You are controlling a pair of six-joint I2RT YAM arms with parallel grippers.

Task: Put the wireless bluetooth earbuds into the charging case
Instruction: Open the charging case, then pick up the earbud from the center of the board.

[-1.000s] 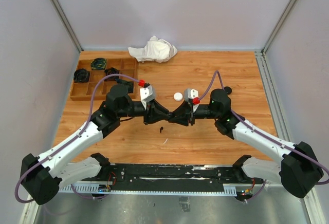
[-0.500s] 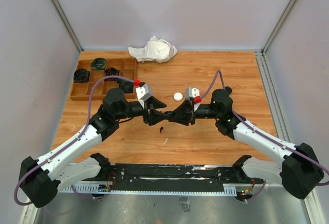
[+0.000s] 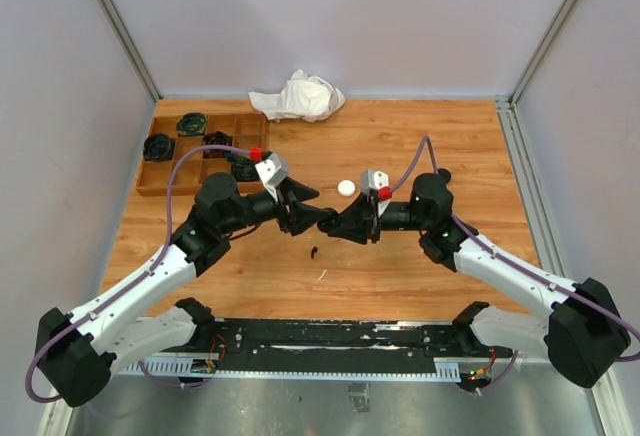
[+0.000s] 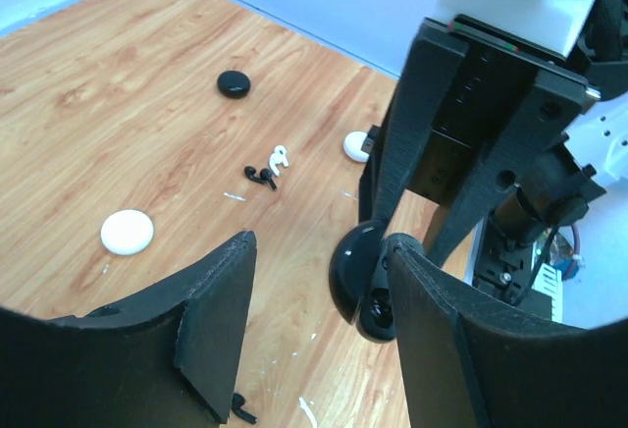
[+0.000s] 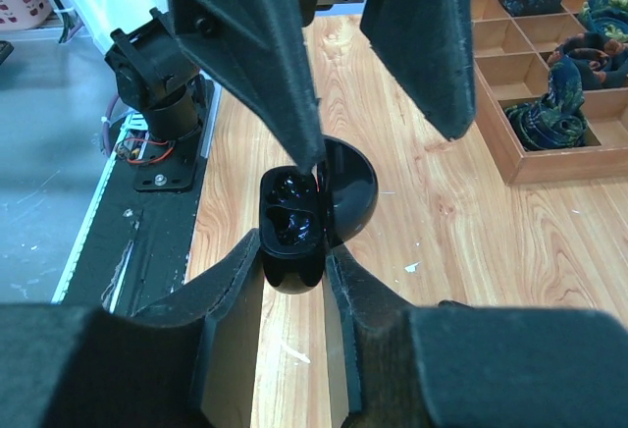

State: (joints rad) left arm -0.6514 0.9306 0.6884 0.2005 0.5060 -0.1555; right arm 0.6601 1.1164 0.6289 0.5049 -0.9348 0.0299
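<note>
Right jaws clamped on the open black charging case [image 5: 294, 214], case held up off the table [image 4: 118, 104], left jaws spread wide beside it, one tip right at its rim, white earbud [image 4: 282, 157] and black earbud [image 4: 261, 175] lying together on the table beyond.

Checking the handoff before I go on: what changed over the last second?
The left gripper opened and drew back a little toward its own side, away from the open black charging case; what it let go of, if anything, does not show. The right gripper stayed shut on the case, and the white puck on the table did not move.
</note>
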